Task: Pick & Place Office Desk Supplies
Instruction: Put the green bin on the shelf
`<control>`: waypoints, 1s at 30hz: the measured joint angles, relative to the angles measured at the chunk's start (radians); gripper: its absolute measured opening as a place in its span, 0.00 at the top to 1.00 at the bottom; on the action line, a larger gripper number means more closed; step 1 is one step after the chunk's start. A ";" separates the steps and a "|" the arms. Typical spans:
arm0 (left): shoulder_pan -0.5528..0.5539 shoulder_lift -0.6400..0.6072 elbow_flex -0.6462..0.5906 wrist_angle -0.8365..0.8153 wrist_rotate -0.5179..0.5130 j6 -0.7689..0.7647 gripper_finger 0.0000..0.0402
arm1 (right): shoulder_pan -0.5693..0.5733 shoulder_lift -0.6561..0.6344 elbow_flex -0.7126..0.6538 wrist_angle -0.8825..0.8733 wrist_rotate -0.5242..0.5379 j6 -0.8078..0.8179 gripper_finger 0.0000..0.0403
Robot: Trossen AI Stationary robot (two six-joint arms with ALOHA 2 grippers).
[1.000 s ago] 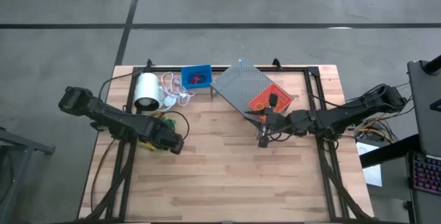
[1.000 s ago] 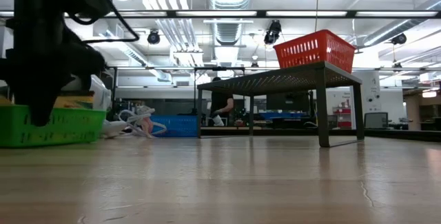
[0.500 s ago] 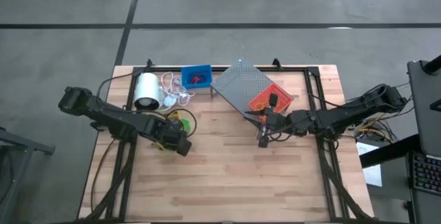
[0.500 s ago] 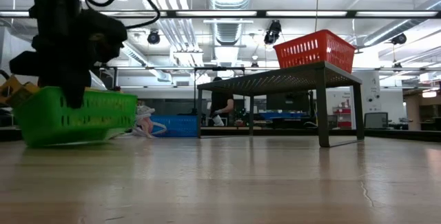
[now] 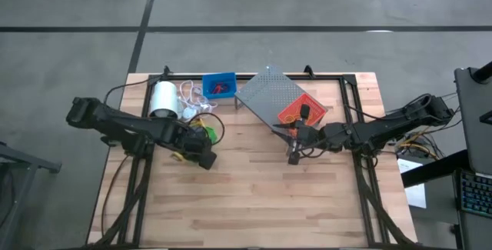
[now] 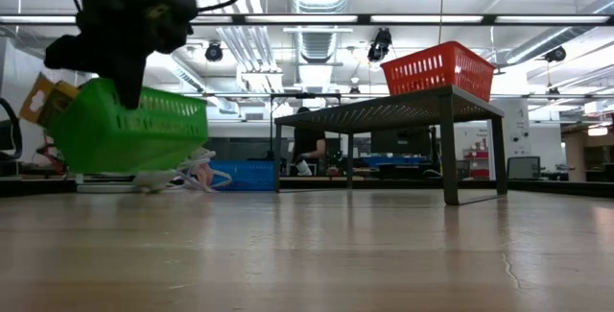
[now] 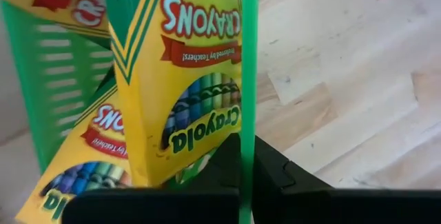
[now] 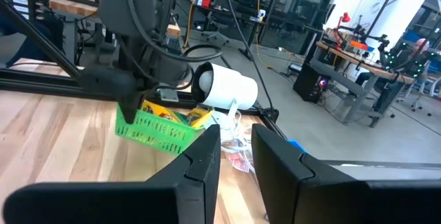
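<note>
Green bin (image 6: 128,128) tilted aloft in left gripper (image 6: 123,89)

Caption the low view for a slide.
Left gripper holds the tilted green plastic bin above the wooden table, a yellow crayon box poking out.

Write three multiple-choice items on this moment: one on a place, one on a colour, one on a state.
1. Where is the red-orange bin?
A. on the grey rack
B. on the floor
C. inside the blue bin

2. What colour is the bin in the left end effector?
A. blue
B. green
C. white

3. How is the green bin?
A. flat on the table
B. lifted and tilted
C. upside down

Answers: 1 A, the low view shows it on top of the rack; 2 B, green plastic is pinched between its fingers; 3 B, it hangs clear of the wood, with crayon boxes inside.
</note>
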 joint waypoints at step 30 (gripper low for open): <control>0.233 0.406 0.750 -0.487 -0.183 0.379 0.98 | 0.000 0.000 0.000 -0.001 0.000 0.000 0.80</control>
